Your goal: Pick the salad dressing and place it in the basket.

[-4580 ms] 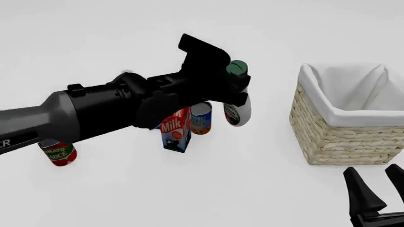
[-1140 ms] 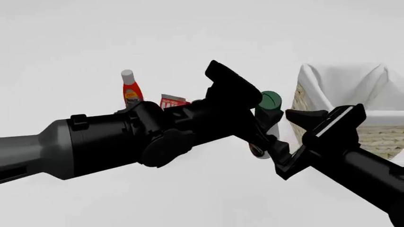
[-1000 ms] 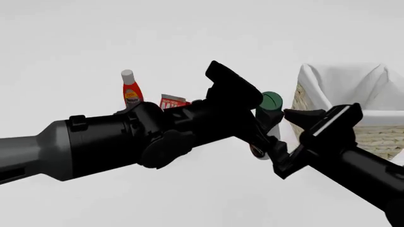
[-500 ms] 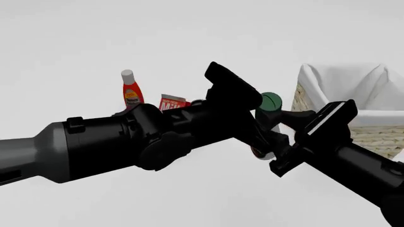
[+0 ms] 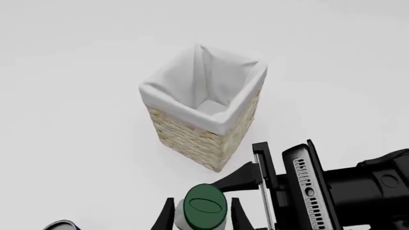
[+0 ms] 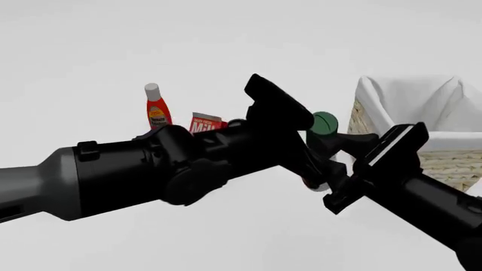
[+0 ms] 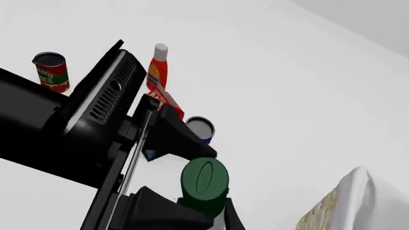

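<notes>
The salad dressing [image 6: 324,124] hangs in the air left of the basket [image 6: 444,164], its dark green cap up. Most of its white body is hidden behind the arms. My left gripper [image 6: 312,155] is shut on the bottle below the cap. In the left wrist view the cap [image 5: 204,207] sits between the fingers [image 5: 167,216]. My right gripper [image 6: 335,167] comes in from the right, open, with one finger on each side of the bottle. In the right wrist view the cap [image 7: 204,179] stands between the left gripper's dark fingers. The white-lined basket [image 5: 191,139] is empty.
On the table behind the left arm stand a red bottle with a white cap [image 6: 157,110] and a milk carton [image 6: 205,122]. A tomato can [image 7: 51,71] and a blue can [image 7: 200,128] stand farther off. The basket's corner [image 7: 319,215] is close to the right arm.
The left arm has carried the bottle up and right, toward the basket, then held nearly still. The right gripper has risen and slid left until its open fingers straddle the bottle.
</notes>
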`<state>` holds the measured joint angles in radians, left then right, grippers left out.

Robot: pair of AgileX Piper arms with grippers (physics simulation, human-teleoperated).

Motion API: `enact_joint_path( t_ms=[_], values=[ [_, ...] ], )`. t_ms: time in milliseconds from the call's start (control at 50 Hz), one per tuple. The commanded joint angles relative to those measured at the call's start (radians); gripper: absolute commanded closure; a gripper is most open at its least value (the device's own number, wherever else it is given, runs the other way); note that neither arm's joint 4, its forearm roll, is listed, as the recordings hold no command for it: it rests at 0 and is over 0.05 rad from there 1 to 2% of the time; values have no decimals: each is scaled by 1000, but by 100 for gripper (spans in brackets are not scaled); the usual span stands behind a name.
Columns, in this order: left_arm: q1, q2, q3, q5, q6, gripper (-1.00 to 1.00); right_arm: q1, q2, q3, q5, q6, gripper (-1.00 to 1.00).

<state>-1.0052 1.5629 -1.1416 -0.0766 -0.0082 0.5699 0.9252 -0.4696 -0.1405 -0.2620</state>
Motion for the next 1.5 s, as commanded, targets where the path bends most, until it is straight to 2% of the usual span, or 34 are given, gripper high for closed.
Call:
enact_joint_path(
  t_ms=[20, 300, 560, 600, 660, 680, 720, 760, 800, 820, 860, 900, 940, 980, 1060, 1100, 1160, 1280, 1320, 1400, 1420, 1440, 1500],
  values=[
    [-24, -30, 7, 9, 10, -100, -1, 2, -3, -16, 6, 100],
    [-3, -180, 7, 51, -12, -100, 18, 17, 4, -29, 14, 100],
    [70, -484, 32, 104, -48, -100, 30, 27, 1, -35, 19, 100],
    [106, -555, 56, 100, -17, -100, 30, 28, 4, -40, 20, 100],
    [141, -609, 83, 93, -12, -100, 30, 27, 5, -42, 21, 100],
    [164, -651, 109, 80, 22, -100, 30, 26, 6, -42, 21, 100],
    [204, -703, 151, 65, 44, -100, 32, 21, 3, -38, 21, 100],
    [269, -781, 204, 44, 20, -100, 32, 17, 0, -34, 21, 100],
    [331, -852, 260, 25, 34, -100, 34, 15, -2, -32, 21, 100],
    [342, -878, 279, 25, 16, -100, 34, 15, -1, -33, 21, 100],
    [426, -949, 330, 22, 30, -100, 36, 11, -2, -30, 21, 100],
    [447, -976, 348, 21, 10, -100, 37, 9, -3, -28, 22, 100],
    [534, -1042, 397, 24, 27, -100, 37, 5, -3, -28, 20, 100],
    [564, -1096, 447, 22, 14, -100, 37, 3, -2, -29, 21, 100],
    [632, -1178, 522, 30, 43, -100, 37, -1, 0, -31, 22, 100],
    [637, -1194, 540, 34, 40, -100, 36, -4, -2, -28, 24, 100],
    [685, -1254, 589, 29, 79, -100, 36, -12, -5, -24, 24, 100],
    [786, -1366, 690, 24, 7, -100, 29, -39, -13, -6, 22, 100],
    [830, -1426, 736, 24, 14, -100, 27, -56, -20, 7, 25, 100],
    [867, -1497, 796, 40, 6, -100, 21, -80, -37, 28, 26, 100],
    [863, -1515, 816, 40, 26, -100, 19, -86, -42, 34, 26, 100],
    [883, -1527, 838, 48, 0, -100, 18, -95, -51, 43, 24, 100],
    [896, -1562, 886, 50, -6, -100, 10, -108, -76, 65, 23, 100]
  ],
)
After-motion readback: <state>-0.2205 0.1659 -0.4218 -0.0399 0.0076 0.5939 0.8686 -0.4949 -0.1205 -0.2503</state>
